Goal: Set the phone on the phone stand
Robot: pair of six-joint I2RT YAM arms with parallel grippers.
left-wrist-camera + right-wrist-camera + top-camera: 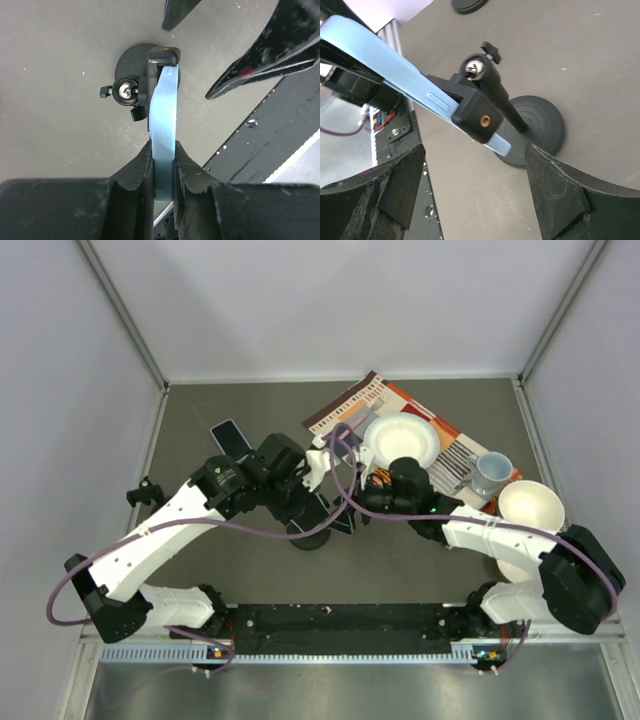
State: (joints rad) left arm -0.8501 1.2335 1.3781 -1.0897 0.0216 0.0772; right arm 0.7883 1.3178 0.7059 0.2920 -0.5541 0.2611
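Note:
A light blue phone (164,115) is held edge-on between the fingers of my left gripper (164,155), which is shut on it. The phone's far end lies inside the black clamp (477,117) of the phone stand. The stand has a round black base (535,130) and a ball joint (124,91). In the top view the left gripper (318,502) holds the phone (338,518) over the stand base (310,538). My right gripper (477,187) is open and empty, just right of the stand (362,502). Its fingers (270,45) show in the left wrist view.
A patterned mat (345,405) at the back right carries a white bowl (400,440) and a grey mug (490,472). Another white bowl (530,505) is at the right. A dark flat device (230,435) lies back left. A small black object (143,493) sits at the left edge.

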